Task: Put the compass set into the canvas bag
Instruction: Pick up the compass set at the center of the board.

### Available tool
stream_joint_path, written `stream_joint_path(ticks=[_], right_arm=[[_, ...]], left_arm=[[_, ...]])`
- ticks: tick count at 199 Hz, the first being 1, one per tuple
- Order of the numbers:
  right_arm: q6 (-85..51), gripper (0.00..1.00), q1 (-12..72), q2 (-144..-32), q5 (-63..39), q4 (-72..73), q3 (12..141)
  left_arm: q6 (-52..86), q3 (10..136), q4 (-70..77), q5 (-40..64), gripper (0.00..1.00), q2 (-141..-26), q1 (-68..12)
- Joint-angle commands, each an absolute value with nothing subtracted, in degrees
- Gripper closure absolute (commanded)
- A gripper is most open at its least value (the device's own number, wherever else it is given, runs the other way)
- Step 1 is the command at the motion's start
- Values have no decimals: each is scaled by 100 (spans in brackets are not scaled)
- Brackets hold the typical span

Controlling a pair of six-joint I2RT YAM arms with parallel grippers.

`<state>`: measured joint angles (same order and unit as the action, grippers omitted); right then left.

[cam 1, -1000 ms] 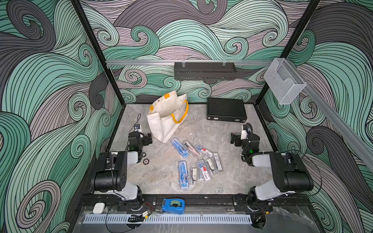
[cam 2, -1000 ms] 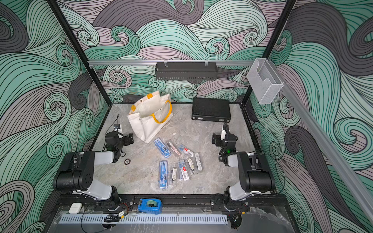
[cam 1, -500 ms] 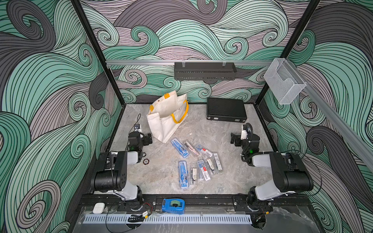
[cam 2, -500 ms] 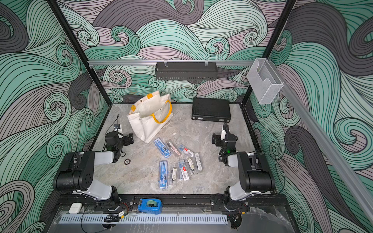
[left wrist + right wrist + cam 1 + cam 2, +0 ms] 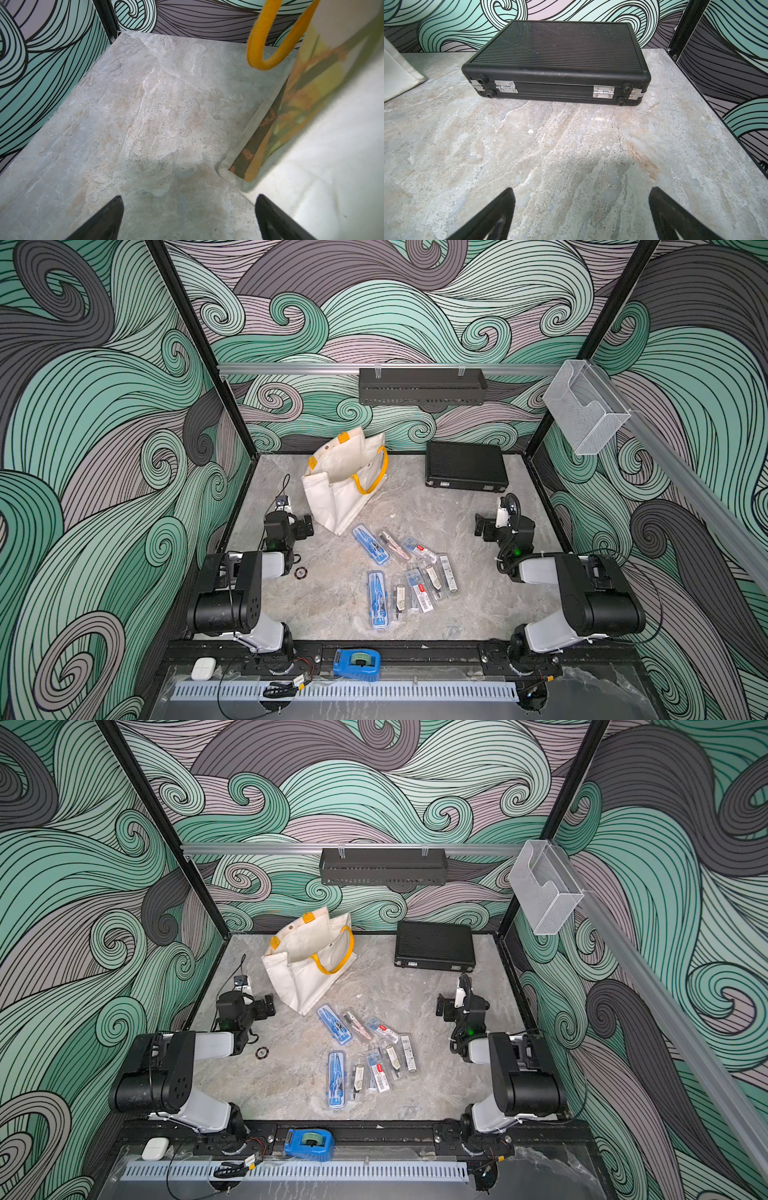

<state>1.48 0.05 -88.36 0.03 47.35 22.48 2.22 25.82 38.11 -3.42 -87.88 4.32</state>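
canvas bag (image 5: 324, 166) fills the right side of the left wrist view, blurred and cut off; left pincer (image 5: 189, 197) and right pincer (image 5: 581, 188) gape, empty.

Your left gripper (image 5: 189, 197) stands with its two black fingers (image 5: 108, 218) spread wide, and only the grey marbled stone-look tabletop (image 5: 135, 114) lies between them. Close beside one finger you have the off-white canvas bag (image 5: 322, 166), blurred from nearness; whether that finger touches the cloth you cannot tell. One side of the bag carries an orange, green and yellow print, with its hemmed edge on the tabletop. A yellow woven strap handle (image 5: 255, 52) hangs in a loop from the bag. Beyond the tabletop, a wave-patterned teal and lilac wall (image 5: 41, 62) meets a black corner post (image 5: 106, 18).
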Motion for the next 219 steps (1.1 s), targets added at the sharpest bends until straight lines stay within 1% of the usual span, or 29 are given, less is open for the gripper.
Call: stream_joint_path(ticks=[1,71,80,91,98,108,132,167,191,202,219], right_arm=[[158,0,35,-8787,70,4785,2337],[188,0,43,-8762,2,4840,2295],[235,0,75,-8670,-8,4806,2295],[259,0,136,-8439,117,4594,2318],[248,0,161,-8214,174,4299,2371],[178,0,160,-7887,277,3618,2526],[-231,0,168,-7274,624,2132,2897],[-1219,0,180,-6517,1087,678,3108],[-1574,0,210,-6168,1084,-282,3349],[-1767,0,220,-6085,1148,-693,3469],[-1861,0,250,-6046,980,-1340,3698]], left_arm=[[272,2733,3744,-360,1,-8733,392],[265,2716,3766,-360,1,-8712,393],[110,2734,3815,-200,1,-8675,391],[59,2946,3429,-112,1,-8525,379],[104,3301,2771,-156,1,-8418,389],[295,3938,1320,-240,1,-8315,386],[612,4644,40,-335,1,-8399,361],[1439,4914,-742,-574,1,-8326,209],[1855,4919,-1108,-693,1,-8183,-23],[2026,4922,-1275,-715,1,-7928,-151],[2305,4980,-1646,-762,1,-7792,-363]])
